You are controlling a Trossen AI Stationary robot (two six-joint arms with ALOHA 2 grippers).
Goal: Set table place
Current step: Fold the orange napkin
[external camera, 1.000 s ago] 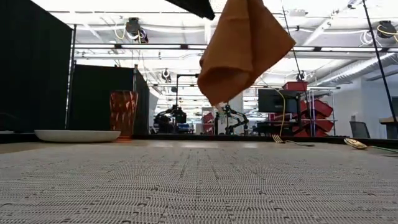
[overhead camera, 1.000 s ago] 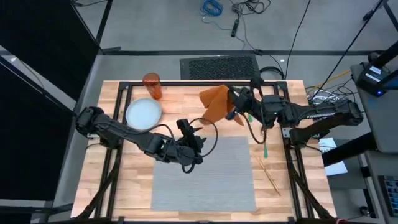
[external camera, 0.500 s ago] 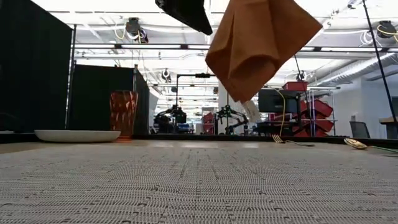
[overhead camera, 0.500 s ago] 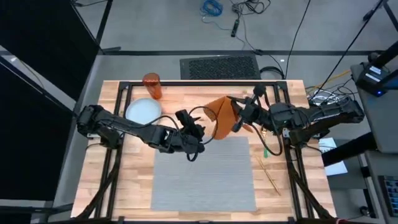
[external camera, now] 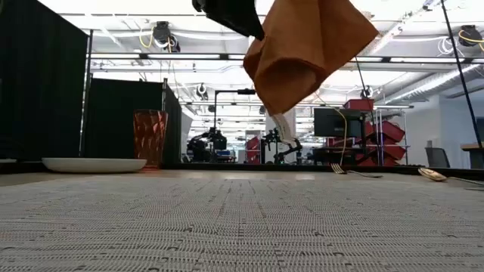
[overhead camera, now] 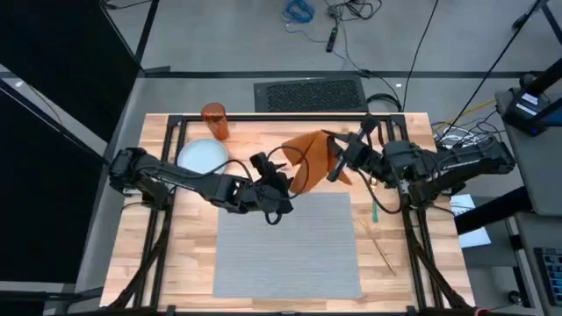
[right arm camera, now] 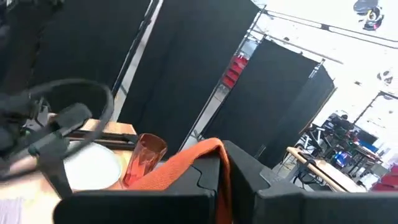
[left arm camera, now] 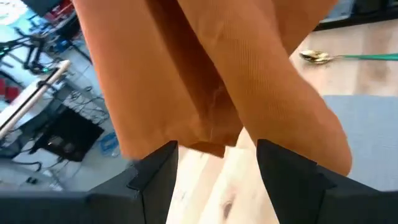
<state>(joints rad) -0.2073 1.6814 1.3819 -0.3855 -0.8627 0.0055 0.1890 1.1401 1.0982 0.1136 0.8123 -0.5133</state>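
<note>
- Above the bench's far half, the right gripper (overhead camera: 338, 163) is clamped on the orange napkin (overhead camera: 309, 161), hanging clear of the placemat (overhead camera: 287, 246).
- The left gripper (left arm camera: 217, 163), fingers apart, sits beside the napkin; it should pinch a corner before spreading it flat.

Napkin (overhead camera: 309, 158) hangs above placemat's (overhead camera: 285, 254) far edge.

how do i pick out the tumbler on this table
Start at the table's far left corner in the high view, beyond the pale-blue plate. The tumbler stands upright just behind that plate. It is the only tall, see-through orange thing; the orange napkin is cloth, held up mid-table.
</note>
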